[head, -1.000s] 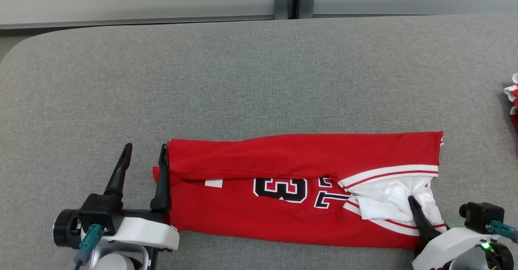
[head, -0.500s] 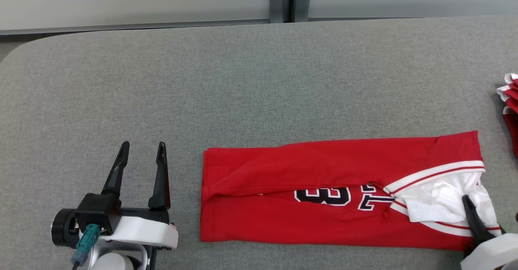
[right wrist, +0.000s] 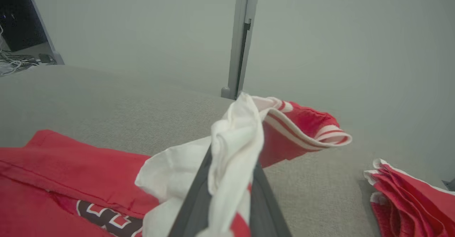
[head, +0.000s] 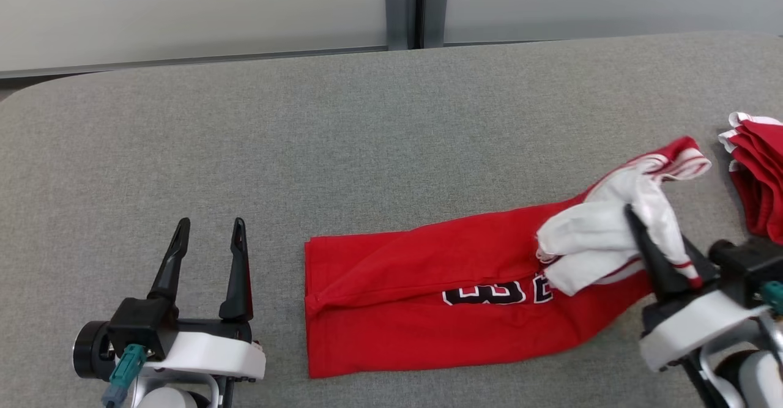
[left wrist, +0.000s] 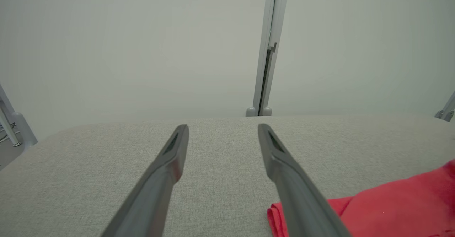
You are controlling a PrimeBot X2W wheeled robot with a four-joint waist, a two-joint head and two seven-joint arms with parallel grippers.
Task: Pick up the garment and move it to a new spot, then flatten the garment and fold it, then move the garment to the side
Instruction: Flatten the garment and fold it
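The garment is a red jersey with black-and-white numbers, folded into a long strip across the grey table. My right gripper is shut on its white-trimmed right end, which it holds lifted off the table; in the right wrist view that white and red cloth bunches between the fingers. The garment's left end lies flat. My left gripper stands open at the lower left, apart from the garment's left edge, whose red cloth lies beside the right finger in the left wrist view.
A stack of folded red and white garments lies at the table's right edge, close to the lifted end, and shows as a red pile in the right wrist view. A pale wall with a grey post stands behind the table.
My right gripper has closed on the garment's right end, dragged the garment to the right away from the left gripper, then lifted that end up and back. The head camera has shifted.
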